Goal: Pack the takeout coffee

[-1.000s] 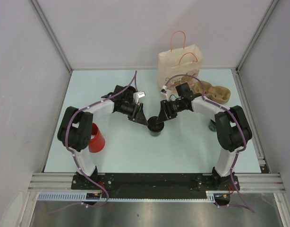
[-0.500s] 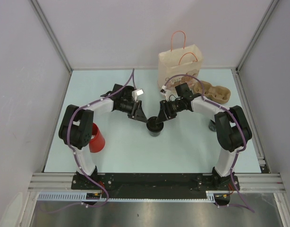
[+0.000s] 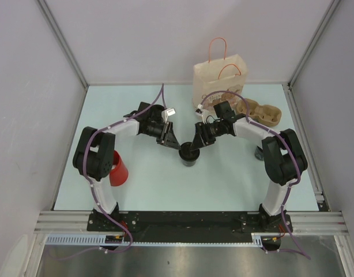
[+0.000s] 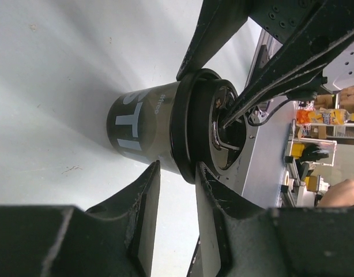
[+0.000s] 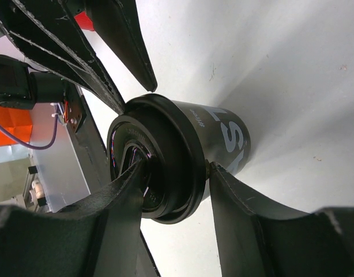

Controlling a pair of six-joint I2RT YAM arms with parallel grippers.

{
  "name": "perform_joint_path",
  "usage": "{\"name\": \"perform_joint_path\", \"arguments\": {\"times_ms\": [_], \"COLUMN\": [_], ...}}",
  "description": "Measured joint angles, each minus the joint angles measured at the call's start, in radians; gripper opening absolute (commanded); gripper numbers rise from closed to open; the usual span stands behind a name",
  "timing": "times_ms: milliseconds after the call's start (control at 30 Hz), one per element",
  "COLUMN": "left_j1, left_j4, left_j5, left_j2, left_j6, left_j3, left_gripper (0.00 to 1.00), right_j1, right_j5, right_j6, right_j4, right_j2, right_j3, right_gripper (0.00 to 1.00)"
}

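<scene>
Our right claw [image 5: 172, 170] pinches the coffee cup [image 5: 223, 138] at its top: one finger lies across the lid [image 5: 165, 127], and the other presses the wall just under the lid's rim. Our left claw [image 4: 177, 172] sits on the opposite side, its fingers narrowly parted around the same rim; we cannot tell whether they press it. The black cup stands upright near the middle of the pale table [image 3: 223, 184]. We see a paper bag [image 3: 219, 81] at the far edge, a cardboard carrier [image 3: 262, 113] just beside it, and a red cup [image 3: 118, 168] by the left arm. Grey walls [image 3: 27, 86] close in three sides.
</scene>
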Motion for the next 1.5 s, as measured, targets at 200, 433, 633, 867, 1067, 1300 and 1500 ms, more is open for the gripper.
{"name": "perform_joint_path", "arguments": {"times_ms": [200,433,633,867,1067,1300,1500], "left_j1": [-0.011,-0.019,-0.028,-0.021,-0.008,0.009,0.01], "left_j4": [-0.032,-0.079,-0.114,-0.111,-0.108,-0.108,-0.103], "left_j5": [-0.039,-0.098,-0.124,-0.127,-0.131,-0.129,-0.109], "left_j2": [0.006,0.006,0.006,0.006,0.006,0.006,0.027], "left_j6": [-0.006,-0.016,-0.014,-0.01,0.023,0.042,0.058], "left_j3": [0.019,0.041,0.063,0.063,0.083,0.193,0.209], "left_gripper": [0.34,0.28,0.31,0.44,0.49,0.48,0.46], "right_j1": [0.002,0.009,0.013,0.014,0.014,0.014,0.017], "right_j5": [0.004,0.017,0.024,0.024,0.016,0.012,0.013], "right_j6": [0.0,0.003,0.003,-0.002,-0.013,-0.029,-0.034], "right_j4": [0.0,0.0,-0.001,-0.008,-0.006,-0.003,-0.003], "right_j2": [0.0,0.0,0.001,0.002,0.006,0.006,0.006], "right_j3": [0.0,0.005,0.009,0.01,0.013,0.014,0.016], "right_gripper": [0.5,0.49,0.47,0.46,0.45,0.46,0.46]}}
